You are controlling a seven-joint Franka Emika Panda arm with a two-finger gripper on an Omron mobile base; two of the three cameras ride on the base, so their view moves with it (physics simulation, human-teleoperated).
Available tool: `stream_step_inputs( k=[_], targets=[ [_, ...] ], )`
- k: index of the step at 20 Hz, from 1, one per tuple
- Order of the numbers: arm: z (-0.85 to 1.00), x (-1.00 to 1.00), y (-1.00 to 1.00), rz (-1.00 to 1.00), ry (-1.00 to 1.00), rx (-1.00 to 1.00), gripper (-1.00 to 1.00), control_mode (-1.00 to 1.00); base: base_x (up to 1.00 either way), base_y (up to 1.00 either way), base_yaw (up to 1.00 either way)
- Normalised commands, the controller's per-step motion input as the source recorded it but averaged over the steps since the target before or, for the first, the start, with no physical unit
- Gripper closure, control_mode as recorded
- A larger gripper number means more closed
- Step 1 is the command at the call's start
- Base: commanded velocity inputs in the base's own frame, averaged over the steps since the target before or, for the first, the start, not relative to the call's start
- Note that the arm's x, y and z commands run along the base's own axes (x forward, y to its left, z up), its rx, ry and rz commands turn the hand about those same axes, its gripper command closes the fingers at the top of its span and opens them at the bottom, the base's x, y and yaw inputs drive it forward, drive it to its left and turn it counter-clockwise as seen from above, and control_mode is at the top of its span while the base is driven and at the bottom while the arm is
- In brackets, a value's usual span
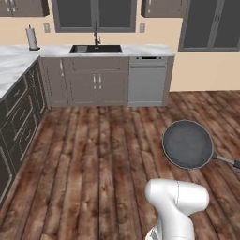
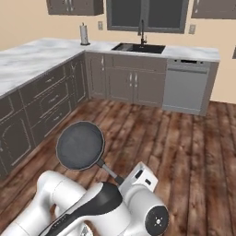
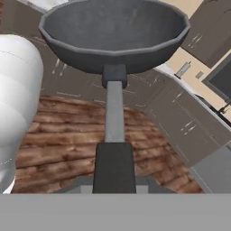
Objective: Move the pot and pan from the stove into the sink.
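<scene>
— How far along was it?

— Midway with the pan [image 1: 187,144], I'd say. It was off the stove and in the air over the wood floor, at the right of the left base view and lower left of the right base view. The sink [image 1: 96,48] sat far off at the top of both frames, set in the bench [image 1: 145,49], and looked empty from where I stood. I couldn't see the pot, so that half I judged not yet done.

— Was the tool holding it?

— Yes. In the hand view the tool [image 3: 114,178] was clamped on the end of the pan's handle at the bottom centre.

— Which way did the pan lie?

— Tilted, open side toward the base cameras. Its long axis ran along the handle, bowl away from the tool, roughly toward the left-hand cabinets.
</scene>
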Motion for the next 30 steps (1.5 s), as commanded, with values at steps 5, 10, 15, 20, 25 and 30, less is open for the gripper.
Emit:
stream_step_inputs(
  k=[5, 10, 15, 20, 25, 30],
  targets=[
    [0.0, 0.0, 0.0, 0.0, 0.0, 0.0, 1.0, 1.0, 0.53, 0.29, -0.07],
    [0.0, 0.0, 0.0, 0.0, 0.0, 0.0, 1.0, 1.0, 0.66, 0.37, -0.08],
    [0.0, 0.0, 0.0, 0.0, 0.0, 0.0, 1.0, 1.0, 0.7, 0.41, -0.08],
    [0.0, 0.0, 0.0, 0.0, 0.0, 0.0, 1.0, 1.0, 0.72, 0.41, -0.08],
    [0.0, 0.0, 0.0, 0.0, 0.0, 0.0, 1.0, 1.0, 0.79, 0.39, -0.07],
    [0.0, 0.0, 0.0, 0.0, 0.0, 0.0, 1.0, 1.0, 0.84, 0.37, -0.08]
  ],
)
